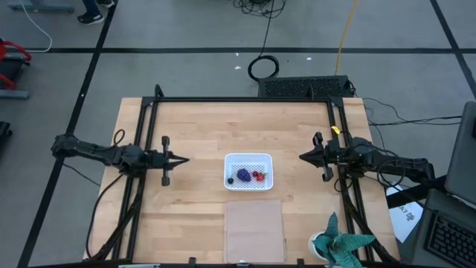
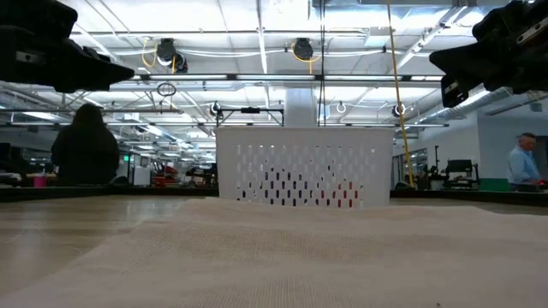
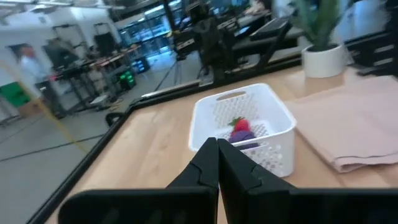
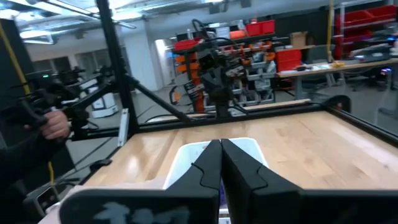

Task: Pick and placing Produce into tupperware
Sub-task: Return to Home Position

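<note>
The white square tupperware (image 1: 248, 171) sits at the table's middle; inside it lie the purple grape bunch (image 1: 243, 175), a dark berry (image 1: 230, 179) and red fruit (image 1: 257, 176). In the left wrist view the tub (image 3: 244, 124) shows a red strawberry (image 3: 239, 124) and purple grapes (image 3: 244, 135). My left gripper (image 1: 184, 158) hangs shut to the tub's left, above the table. My right gripper (image 1: 303, 156) hangs shut to the tub's right. Both fingertip pairs meet in their wrist views: the left gripper (image 3: 217, 144) and the right gripper (image 4: 220, 145).
A folded pale tan cloth (image 1: 254, 230) lies near the table's near edge, in front of the tub. A green plant in a white pot sits at the near right corner. Black frame rails (image 1: 245, 100) run along the table's far, left and right sides. People stand in the room beyond.
</note>
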